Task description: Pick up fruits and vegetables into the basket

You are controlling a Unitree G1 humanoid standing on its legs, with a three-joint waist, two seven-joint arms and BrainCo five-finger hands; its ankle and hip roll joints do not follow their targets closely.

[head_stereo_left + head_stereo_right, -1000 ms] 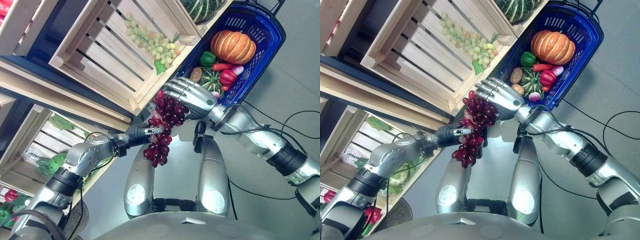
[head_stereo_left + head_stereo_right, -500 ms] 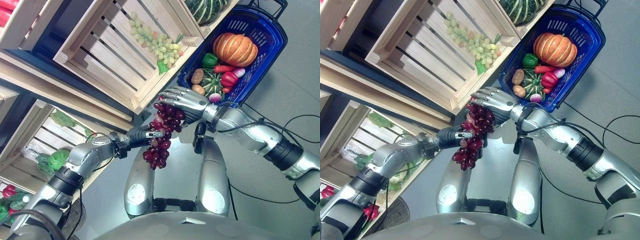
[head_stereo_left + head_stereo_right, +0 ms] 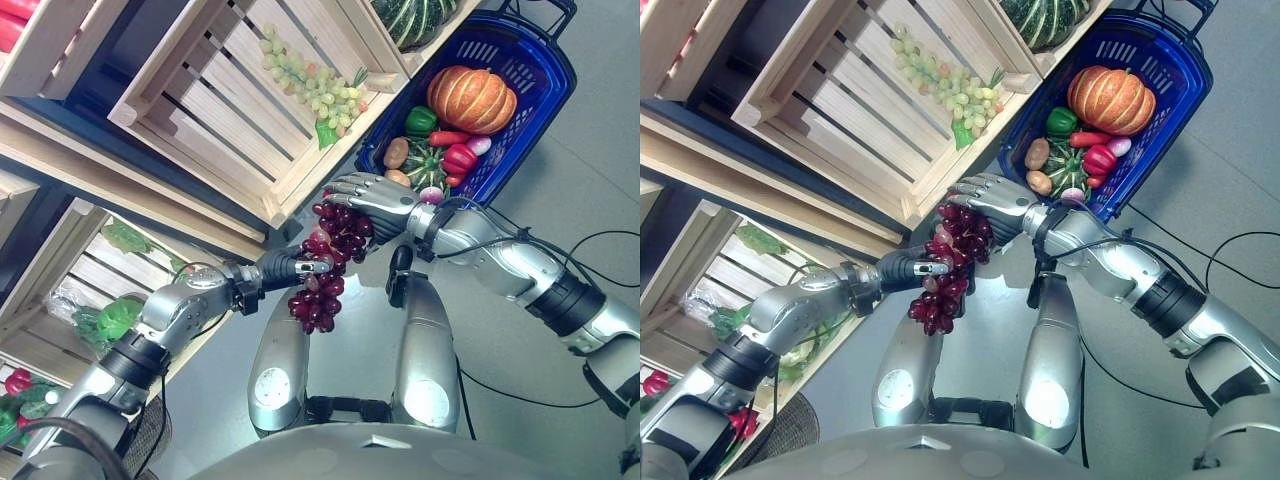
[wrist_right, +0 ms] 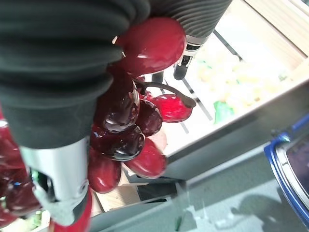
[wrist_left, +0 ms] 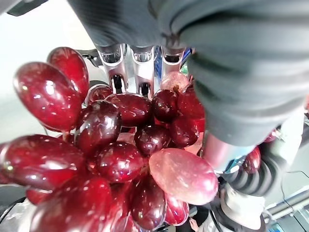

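With a pumpkin [image 3: 471,98] and small vegetables already in the blue basket [image 3: 533,88], the red grapes [image 3: 326,262] hung short of it, the left hand [image 3: 292,266] curled around them and the right hand [image 3: 375,197] open against their top.

left hand [image 3: 285,267] fingers curled, right hand [image 3: 375,196] cupped

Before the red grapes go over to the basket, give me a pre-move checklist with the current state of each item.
1. Left hand curled round the red grapes: ok.
2. Right hand closed on the bunch's upper end: not yet, hand still open against it.
3. Bunch hanging off any surface, free to move: ok.
4. Blue basket within view beside the right arm: ok.
5. Free spot in the basket among the pumpkin and peppers: cannot tell.
6. Green grapes left in their crate, out of the way: ok.
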